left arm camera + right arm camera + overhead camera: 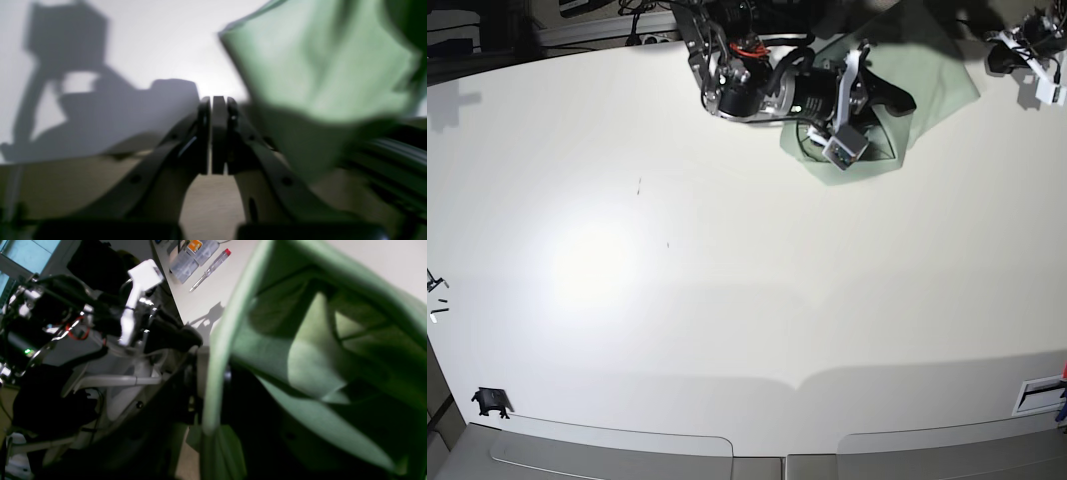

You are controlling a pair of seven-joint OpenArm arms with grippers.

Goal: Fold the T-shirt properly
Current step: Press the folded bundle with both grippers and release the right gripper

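The T-shirt (932, 70) is pale mint green and lies bunched at the far right of the white table (727, 280). My right gripper (895, 100) is shut on its edge there. In the right wrist view a folded hem of the T-shirt (300, 350) runs between the dark fingers of that gripper (213, 376), and loose cloth fills the right side. My left gripper (213, 103) is shut with nothing between its pads. The T-shirt (320, 66) hangs blurred up and to its right, apart from it. The left arm (1027, 45) sits at the far right corner.
A red-capped screwdriver (210, 268) and clear plastic boxes (191, 256) lie on the table beyond the left arm. A small black object (490, 402) sits near the front left corner. A white slot (1039, 395) is at the right edge.
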